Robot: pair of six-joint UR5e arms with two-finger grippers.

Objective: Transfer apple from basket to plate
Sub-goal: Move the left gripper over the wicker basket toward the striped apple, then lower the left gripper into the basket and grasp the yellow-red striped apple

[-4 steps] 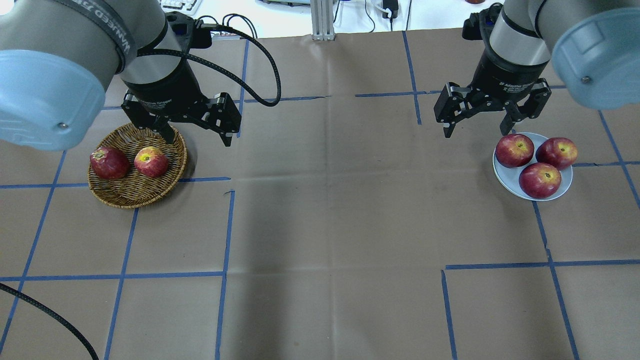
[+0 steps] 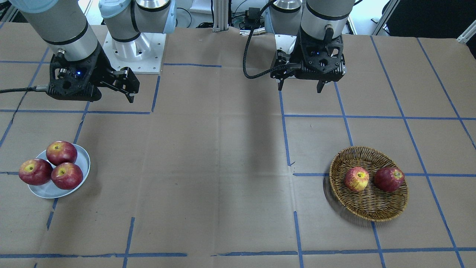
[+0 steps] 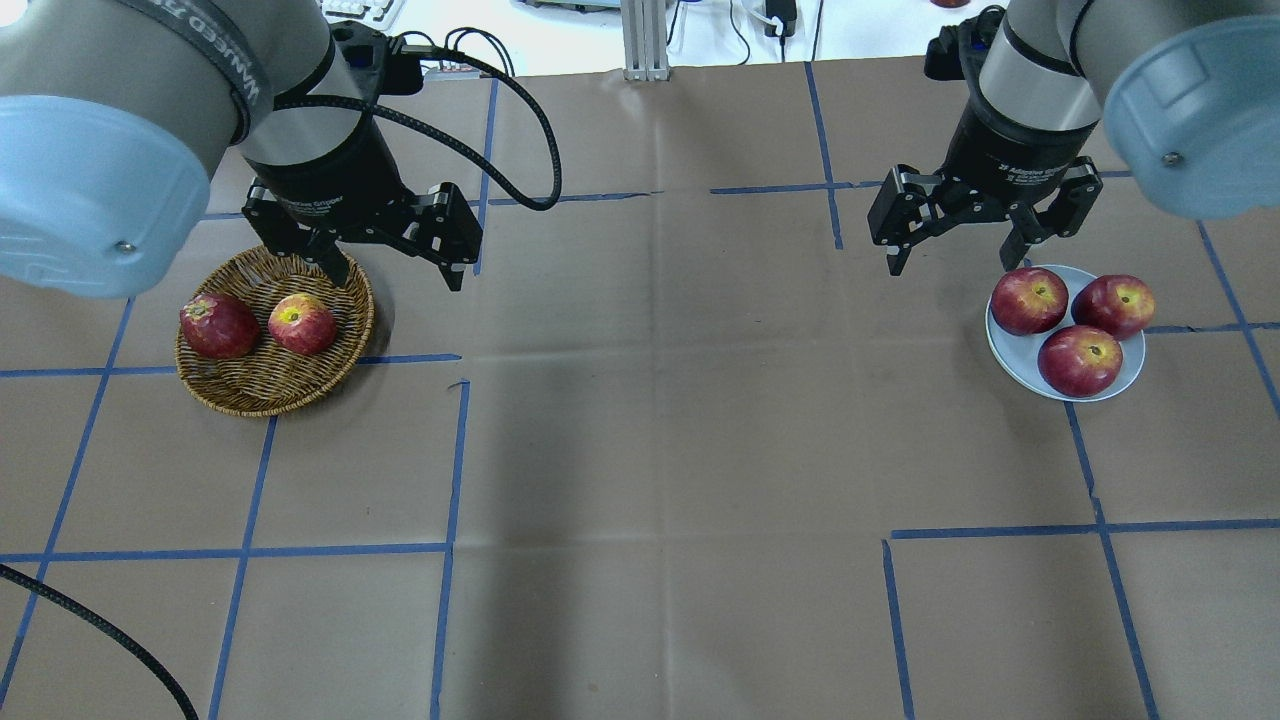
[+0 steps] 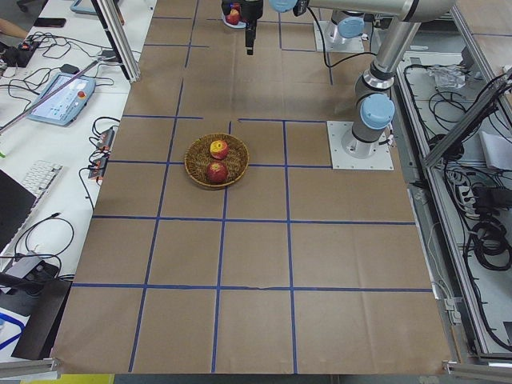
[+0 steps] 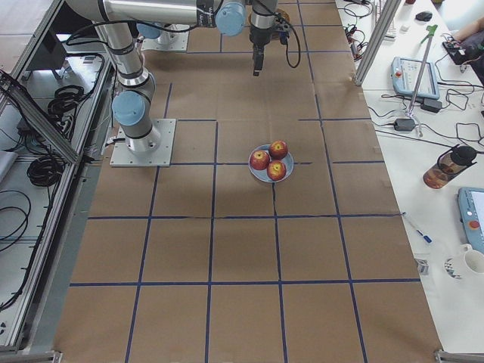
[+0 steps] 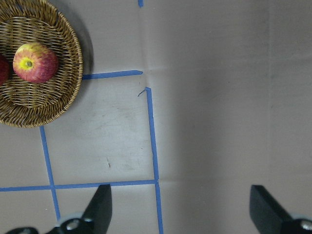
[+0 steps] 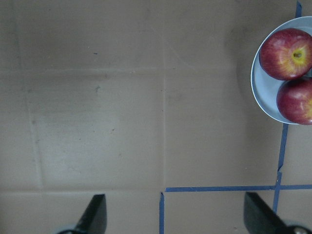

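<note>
Hovering with its jaws spread wide and nothing between them, the left gripper (image 3: 395,265) hangs high over bare table (image 3: 650,450) just beside the basket (image 3: 270,400), not over it. In its wrist view the basket sits in the upper-left corner. The apple (image 3: 301,323) lies in the basket, stem up and yellow at the top, just beside a dark apple (image 3: 219,325), with a slim gap between them.

The step in hand looks like the approach for the pick. To do it well, the gripper should first centre over the apple, so that the yellow stem patch falls between the fingers in the wrist view, and only then descend. The jaws are best turned so that neither finger comes down into the gap by the dark apple. One finger should take the open side and the other the side toward the rim. The basket is shallow, so the rim should not hinder this. The fingers should close around the apple's widest part, since its round skin may slip under a high pinch.

The right gripper (image 3: 955,255) is likewise spread and empty, near the plate (image 3: 1008,352), which lies well apart from the basket. Three apples (image 3: 1080,360) already fill most of the plate, so the free spot looks tight and the set-down will need care.
</note>
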